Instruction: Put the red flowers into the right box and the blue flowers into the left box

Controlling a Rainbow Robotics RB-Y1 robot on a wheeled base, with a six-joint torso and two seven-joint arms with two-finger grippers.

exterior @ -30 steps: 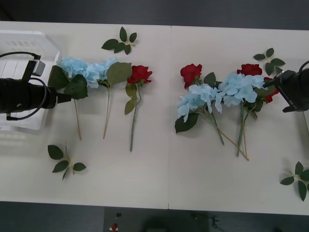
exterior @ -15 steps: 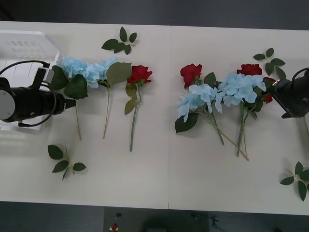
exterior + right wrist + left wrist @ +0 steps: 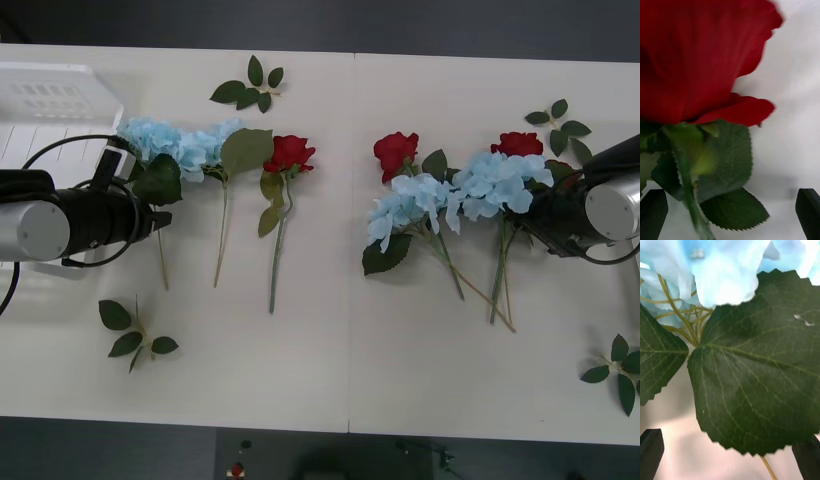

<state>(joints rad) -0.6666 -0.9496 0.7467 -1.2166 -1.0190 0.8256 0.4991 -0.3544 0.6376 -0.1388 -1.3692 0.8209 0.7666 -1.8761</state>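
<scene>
At the table's left edge sits the shallow white slotted plastic tray (image 3: 45,95), with no flower in it that I can see. The left gripper (image 3: 730,453), black fingers spread wide, reaches under the leaves of the fluffy pale-blue flower clusters (image 3: 175,145) nearest it. More blue clusters and red roses lie mid-table and rightward. Near the right edge, the right gripper (image 3: 730,215), fingers wide apart, straddles a deep-red artificial rose (image 3: 696,56). Nothing looks sorted yet; every flower remains.

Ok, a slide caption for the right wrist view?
Open right gripper closing in on a deep-red artificial rose, its green stem between black fingers.
</scene>
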